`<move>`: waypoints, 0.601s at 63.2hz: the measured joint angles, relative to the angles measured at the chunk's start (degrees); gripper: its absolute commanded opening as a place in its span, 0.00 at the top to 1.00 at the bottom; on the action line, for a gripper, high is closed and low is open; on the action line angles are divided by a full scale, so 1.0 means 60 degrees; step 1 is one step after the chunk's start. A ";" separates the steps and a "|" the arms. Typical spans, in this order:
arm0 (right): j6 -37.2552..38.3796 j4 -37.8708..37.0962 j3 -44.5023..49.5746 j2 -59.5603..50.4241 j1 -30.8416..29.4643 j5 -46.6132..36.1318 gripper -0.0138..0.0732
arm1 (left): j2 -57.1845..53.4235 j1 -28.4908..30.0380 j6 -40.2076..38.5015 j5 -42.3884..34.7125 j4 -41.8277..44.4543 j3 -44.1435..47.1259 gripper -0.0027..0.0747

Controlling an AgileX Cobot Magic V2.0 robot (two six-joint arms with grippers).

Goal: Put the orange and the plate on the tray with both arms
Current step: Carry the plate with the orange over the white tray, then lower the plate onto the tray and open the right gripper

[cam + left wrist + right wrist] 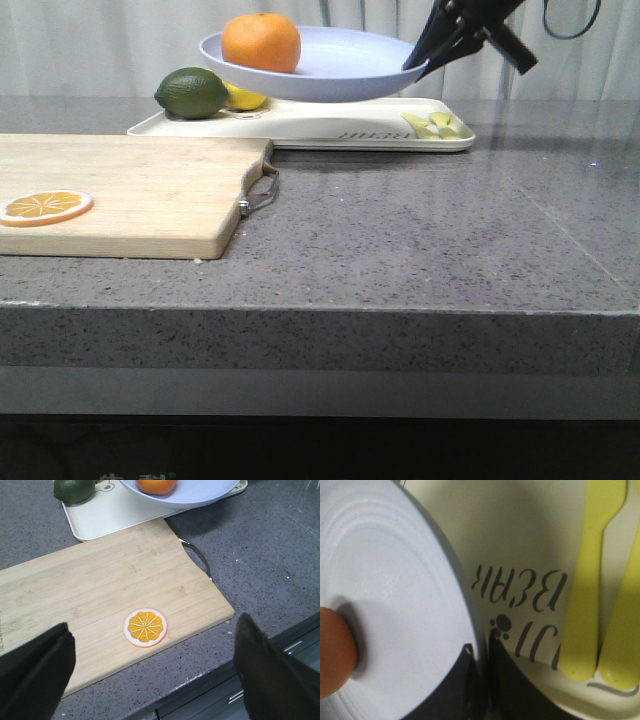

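The orange sits in the pale lavender plate, left of its middle. My right gripper is shut on the plate's right rim, one finger above and one below. The plate is over the cream tray; I cannot tell whether its base touches it. The right wrist view shows the plate, an edge of the orange, the printed tray and the clamped gripper. My left gripper is open and empty above the counter's front edge, far from the plate, orange and tray.
A dark green lime and a yellow lemon lie on the tray's left end, and yellow-green cutlery on its right end. A wooden cutting board with a metal handle holds an orange slice.
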 measured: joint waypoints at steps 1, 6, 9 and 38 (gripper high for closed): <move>0.0044 0.0000 -0.0072 0.0078 0.0000 0.0000 0.91 | 0.0000 0.0000 0.0000 0.0000 0.0000 0.0000 0.16; 0.0217 0.0000 -0.0334 0.0436 0.0000 -0.0070 0.91 | 0.0000 0.0000 0.0000 0.0000 0.0000 0.0000 0.16; 0.0329 0.0000 -0.0423 0.0588 0.0000 -0.0210 0.91 | 0.0000 0.0000 0.0000 0.0000 0.0000 0.0000 0.16; 0.0562 -0.0100 -0.0482 0.0879 0.0000 -0.1353 0.91 | 0.0000 0.0000 0.0000 0.0000 -0.0064 0.0000 0.16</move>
